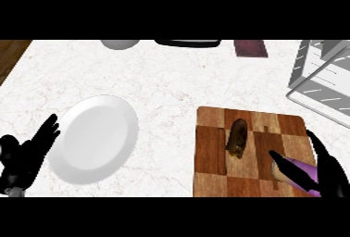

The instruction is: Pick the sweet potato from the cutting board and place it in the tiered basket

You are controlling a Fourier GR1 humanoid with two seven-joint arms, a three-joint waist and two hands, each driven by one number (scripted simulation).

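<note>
Sweet potato point(238, 138) (perhaps part-shadowed) on board point(212, 178)

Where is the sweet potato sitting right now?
In the head view the sweet potato lies near the middle of the cutting board at lower right, between the white plate and the right hand.

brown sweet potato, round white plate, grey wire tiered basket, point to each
brown sweet potato point(238, 138), head view, its middle
round white plate point(96, 139), head view, bare centre
grey wire tiered basket point(298, 65), head view, left side frame

Black left hand point(21, 162) at eight o'clock, long tapering fingers, sliver of grey forearm point(12, 190) beneath; matching black right hand point(334, 176) at four o'clock.
</note>
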